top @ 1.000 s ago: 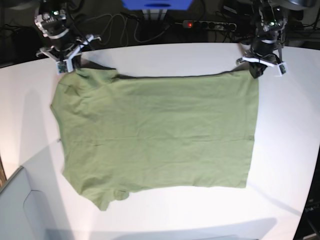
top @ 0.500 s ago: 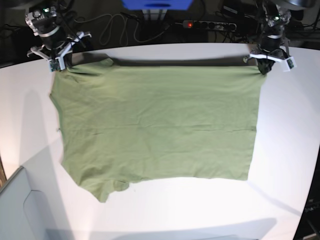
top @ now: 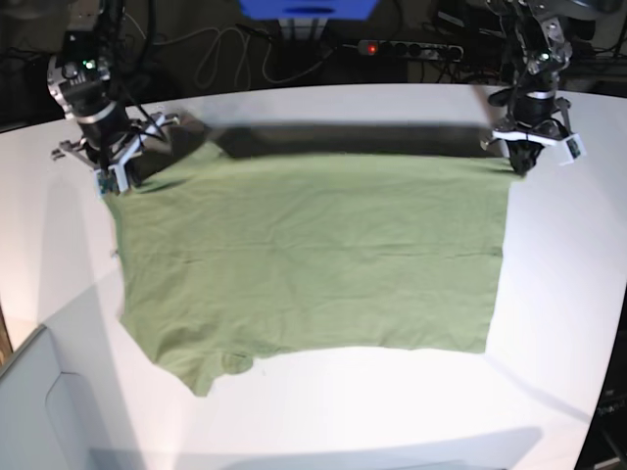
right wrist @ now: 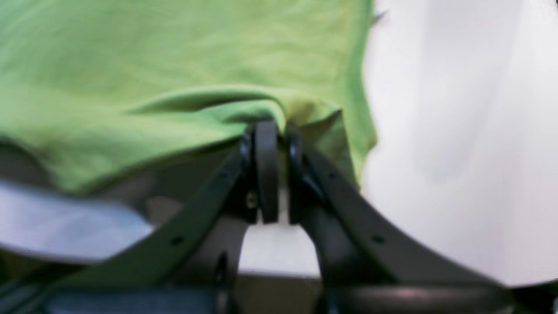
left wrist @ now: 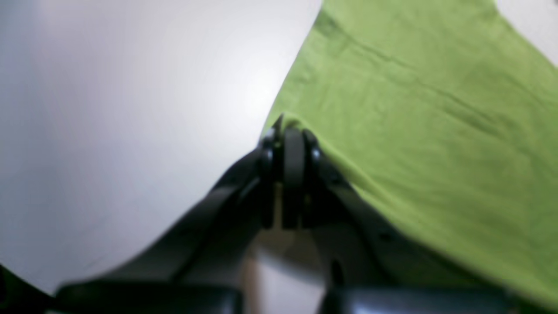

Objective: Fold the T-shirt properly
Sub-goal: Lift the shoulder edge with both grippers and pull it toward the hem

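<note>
The olive-green T-shirt (top: 313, 255) lies spread on the white table (top: 549, 294), its far edge lifted off the surface. My left gripper (top: 519, 162) is shut on the shirt's far right corner; in the left wrist view the closed fingertips (left wrist: 290, 135) pinch the cloth edge (left wrist: 414, 96). My right gripper (top: 113, 181) is shut on the far left corner near the sleeve; in the right wrist view the fingertips (right wrist: 270, 131) clamp a bunched fold of the shirt (right wrist: 174, 65). The near hem and near sleeve rest flat on the table.
Beyond the table's far edge are cables and a power strip (top: 411, 47) with a red light. A blue object (top: 309, 8) stands at the back centre. A grey surface (top: 39, 411) sits at the near left corner.
Both grippers, holding the far corners, first rose and went back, then came forward toward the near side. The shirt's far edge now hangs above the table and casts a wide shadow.
</note>
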